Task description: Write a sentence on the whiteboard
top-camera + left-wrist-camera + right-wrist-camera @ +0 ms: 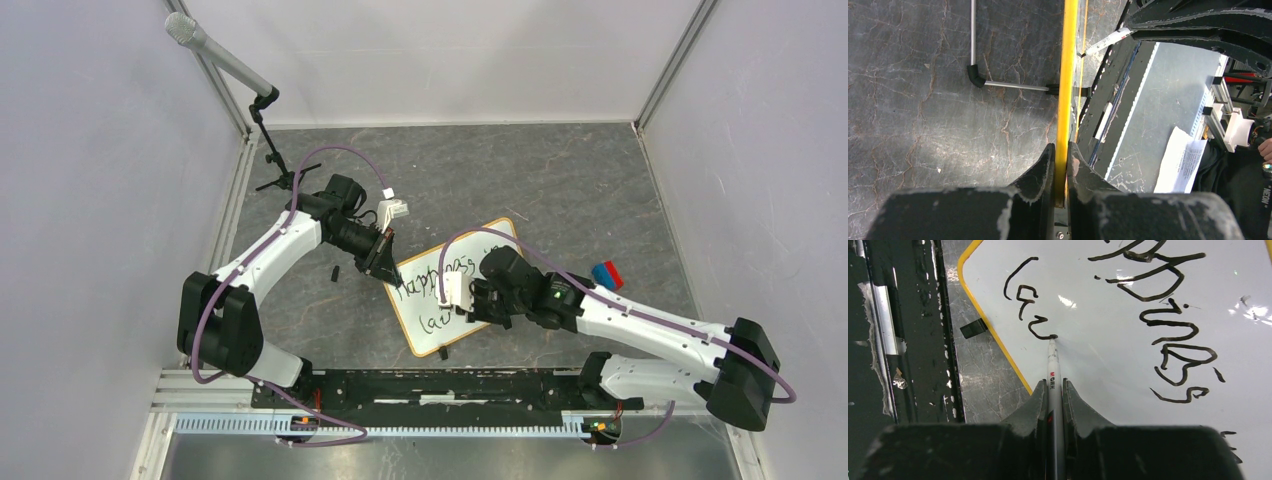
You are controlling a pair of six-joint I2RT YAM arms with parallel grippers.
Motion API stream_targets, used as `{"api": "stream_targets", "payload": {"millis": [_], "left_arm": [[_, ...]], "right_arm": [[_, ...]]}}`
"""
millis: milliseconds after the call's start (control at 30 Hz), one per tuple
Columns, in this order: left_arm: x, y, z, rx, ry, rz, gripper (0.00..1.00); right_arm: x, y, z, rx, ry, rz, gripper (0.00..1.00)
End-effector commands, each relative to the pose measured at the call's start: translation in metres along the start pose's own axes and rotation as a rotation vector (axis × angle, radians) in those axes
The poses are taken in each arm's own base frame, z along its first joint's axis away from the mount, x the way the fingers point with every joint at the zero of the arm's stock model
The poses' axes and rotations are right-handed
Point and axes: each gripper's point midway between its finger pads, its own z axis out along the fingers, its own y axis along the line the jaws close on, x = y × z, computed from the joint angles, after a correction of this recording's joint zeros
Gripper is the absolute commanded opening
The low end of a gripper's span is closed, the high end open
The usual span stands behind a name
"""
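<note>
While the right tool (1053, 387) pinches the marker (1054, 367), its tip touching the whiteboard (1098, 370) at the end of the "u" in the sentence (1168, 321), the left tool (1061, 150) is clamped on the whiteboard's edge. The whiteboard rests on the bench (993, 385). The next strokes are best made with light pressure, running parallel to the whiteboard's upper line, while the clamped edge is held firm against sliding.

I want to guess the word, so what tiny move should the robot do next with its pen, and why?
Probably slide the marker onward into the next letter. Its tip rests on the whiteboard at the end of the unfinished sentence. The right gripper grips it, and the left gripper clamps the board.
</note>
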Motion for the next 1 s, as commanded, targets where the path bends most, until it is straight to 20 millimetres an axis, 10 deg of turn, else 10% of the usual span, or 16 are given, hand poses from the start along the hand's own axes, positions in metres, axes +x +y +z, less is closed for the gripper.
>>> {"api": "stream_targets", "payload": {"millis": [0,967], "left_arm": [[0.022,0.022,0.003,-0.122,0.084,-0.032,0.02],[0.022,0.022,0.004,-0.119,0.084,-0.035,0.02]], "right_arm": [[0.011,0.001,0.005,-0.003,0.021,-0.017,0.0],[-0.009,-0.026,-0.02,0.119,-0.011,0.0,0.0]]}}
